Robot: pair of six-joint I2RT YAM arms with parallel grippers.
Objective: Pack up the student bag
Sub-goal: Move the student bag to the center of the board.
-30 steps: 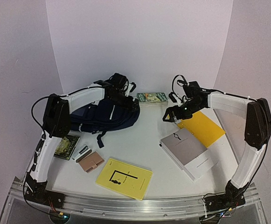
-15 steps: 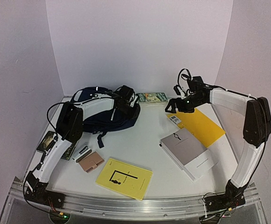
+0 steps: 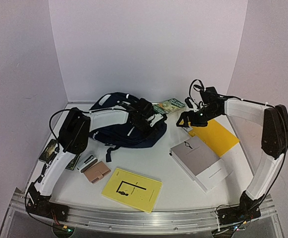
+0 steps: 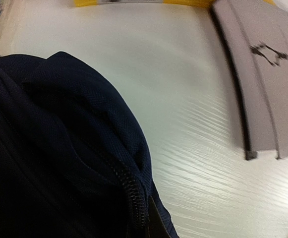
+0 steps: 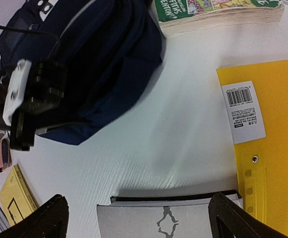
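Student bag [image 3: 129, 128] lay left of centre on the worktop [image 3: 151, 153], its interior hidden from view. Left gripper [image 3: 146, 113] was clamped on the bag's navy fabric. Right gripper [image 5: 141, 218] hung wide open above a grey book [image 5: 193, 223].

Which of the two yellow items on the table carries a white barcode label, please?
The yellow folder beside the grey book, far right; the yellow booklet near the front shows a black drawing instead.

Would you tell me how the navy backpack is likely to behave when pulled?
The backpack looks floppy: its fabric sags in folds, so it would probably bunch rather than slide whole. Slumped flat, it seems empty and light. Its loose strap may drag.
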